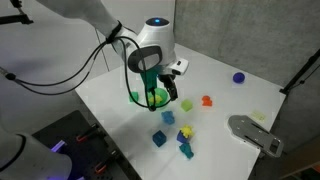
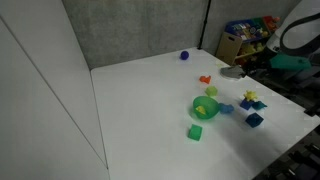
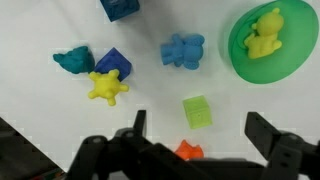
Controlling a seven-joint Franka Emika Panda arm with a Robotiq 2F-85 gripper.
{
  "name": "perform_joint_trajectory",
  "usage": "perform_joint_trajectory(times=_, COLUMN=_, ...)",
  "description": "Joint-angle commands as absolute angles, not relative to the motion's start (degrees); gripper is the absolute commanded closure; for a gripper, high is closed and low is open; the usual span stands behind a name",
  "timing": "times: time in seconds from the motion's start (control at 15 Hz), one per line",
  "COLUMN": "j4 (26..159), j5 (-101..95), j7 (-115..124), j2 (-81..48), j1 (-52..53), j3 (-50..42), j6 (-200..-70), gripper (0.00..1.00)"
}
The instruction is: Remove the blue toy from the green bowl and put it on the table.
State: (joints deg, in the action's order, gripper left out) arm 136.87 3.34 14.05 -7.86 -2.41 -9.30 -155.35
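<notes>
The green bowl (image 3: 268, 45) is at the top right of the wrist view with a yellow toy (image 3: 263, 35) inside it. The blue toy (image 3: 182, 50), small and light blue, lies on the white table (image 3: 250, 110) just left of the bowl and outside it. Both exterior views show the bowl (image 1: 152, 97) (image 2: 205, 107) with the blue toy (image 1: 168, 117) (image 2: 226, 108) beside it. My gripper (image 3: 200, 128) is open and empty. It hovers above the table beside the bowl (image 1: 176, 96), with a small green cube (image 3: 197, 111) between its fingers' line of view.
A dark blue cube (image 3: 113, 62), a teal piece (image 3: 73, 60) and a yellow star (image 3: 107, 87) cluster left of the blue toy. Another blue cube (image 3: 120, 8) is at the top edge. An orange piece (image 3: 187, 152) is partly hidden under the gripper. A purple ball (image 1: 239, 77) lies far off.
</notes>
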Motion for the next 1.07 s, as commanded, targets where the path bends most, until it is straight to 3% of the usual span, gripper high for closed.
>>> perform_joint_trajectory(times=0.0, j4=138.70, j5=-0.05, j7=10.87, j2=0.87, j1=-4.13, j3=-9.24, j6=-146.25, gripper=0.00)
perform_joint_trajectory(times=0.53, j4=137.13, j5=-4.99, j7=-1.31, j2=16.77, j1=-6.61, j3=-8.76, j6=-122.41, gripper=0.00)
perform_joint_trajectory(times=1.0, j4=136.84, j5=-5.27, j7=-2.55, j2=19.36, j1=-6.88, j3=-8.69, j6=-120.61, gripper=0.00)
